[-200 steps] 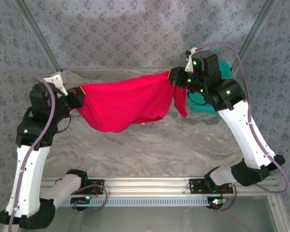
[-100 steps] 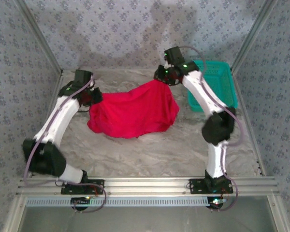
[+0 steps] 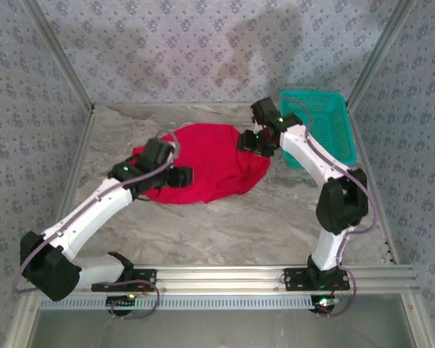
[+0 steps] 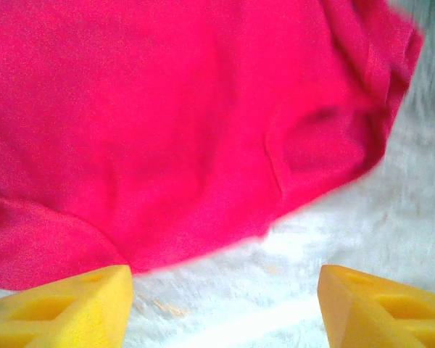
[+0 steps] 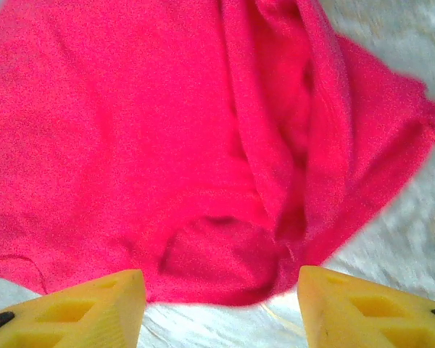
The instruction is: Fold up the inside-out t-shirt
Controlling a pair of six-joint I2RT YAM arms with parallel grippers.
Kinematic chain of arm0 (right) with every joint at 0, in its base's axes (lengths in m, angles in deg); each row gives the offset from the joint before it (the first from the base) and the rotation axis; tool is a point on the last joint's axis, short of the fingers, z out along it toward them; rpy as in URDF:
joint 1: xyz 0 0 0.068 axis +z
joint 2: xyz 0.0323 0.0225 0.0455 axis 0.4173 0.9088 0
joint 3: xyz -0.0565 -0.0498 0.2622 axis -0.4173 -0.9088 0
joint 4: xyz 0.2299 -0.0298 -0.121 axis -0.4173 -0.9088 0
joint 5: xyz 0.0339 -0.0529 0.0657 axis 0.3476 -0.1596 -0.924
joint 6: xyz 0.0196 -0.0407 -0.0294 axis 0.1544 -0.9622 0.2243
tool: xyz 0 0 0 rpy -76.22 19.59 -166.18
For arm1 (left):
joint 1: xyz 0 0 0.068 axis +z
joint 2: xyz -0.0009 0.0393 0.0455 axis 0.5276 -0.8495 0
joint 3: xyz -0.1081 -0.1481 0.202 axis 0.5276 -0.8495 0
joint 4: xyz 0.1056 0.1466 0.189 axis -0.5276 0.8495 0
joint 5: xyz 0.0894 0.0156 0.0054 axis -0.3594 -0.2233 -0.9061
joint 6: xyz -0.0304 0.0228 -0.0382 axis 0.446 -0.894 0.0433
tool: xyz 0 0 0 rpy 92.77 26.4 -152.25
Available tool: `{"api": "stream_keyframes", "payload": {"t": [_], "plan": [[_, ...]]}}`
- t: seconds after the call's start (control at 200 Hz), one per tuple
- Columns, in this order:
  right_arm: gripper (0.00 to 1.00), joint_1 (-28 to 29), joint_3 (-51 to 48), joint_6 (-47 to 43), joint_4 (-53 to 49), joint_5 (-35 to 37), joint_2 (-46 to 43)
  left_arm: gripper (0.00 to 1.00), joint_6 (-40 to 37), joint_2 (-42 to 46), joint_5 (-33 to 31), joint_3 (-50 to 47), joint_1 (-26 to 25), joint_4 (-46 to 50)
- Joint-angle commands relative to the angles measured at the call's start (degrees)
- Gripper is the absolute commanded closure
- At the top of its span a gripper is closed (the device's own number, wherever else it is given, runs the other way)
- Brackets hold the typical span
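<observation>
On the pale marbled desk (image 3: pixel 225 225), one red t-shirt (image 3: pixel 210 159) lying rumpled near one teal basket (image 3: pixel 326 123), two arms over it, left gripper (image 4: pixel 225 279) and right gripper (image 5: pixel 221 279) both spread apart, holding nothing.

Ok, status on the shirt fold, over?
Open and empty: left gripper, right gripper. The t-shirt lies bunched on the table, not folded. The teal basket sits off right, nothing blocking.

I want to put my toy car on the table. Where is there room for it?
The widest bare patch of table lies between the red t-shirt and the near rail. A smaller one sits left of the t-shirt. Crowded: far right, where the right arm meets the teal basket.
</observation>
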Motion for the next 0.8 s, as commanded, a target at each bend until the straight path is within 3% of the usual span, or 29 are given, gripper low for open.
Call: {"api": "stream_keyframes", "payload": {"t": [0.0,0.27,0.615,0.695,0.795], "plan": [[0.43,-0.6,-9.1,-0.8,5.6,0.7,-1.9,0.30,2.0,-2.4,3.1,-6.3,-2.9,-8.1],[0.47,-0.3,-19.3,1.6,11.5,-2.2,-1.2,0.27,3.6,-13.9,2.5,-6.7,-4.9,-16.2],[0.46,0.9,-19.6,2.6,15.2,-2.4,3.1,0.29,5.0,-25.0,0.9,-3.4,-5.1,-19.8],[0.46,0.7,-18.2,2.2,15.4,-2.3,5.3,0.37,5.3,-26.6,0.4,-2.3,-5.1,-19.8],[0.51,0.0,-15.9,1.0,15.2,-1.8,8.0,0.61,5.2,-27.5,-0.4,-0.7,-5.0,-18.5]]}}
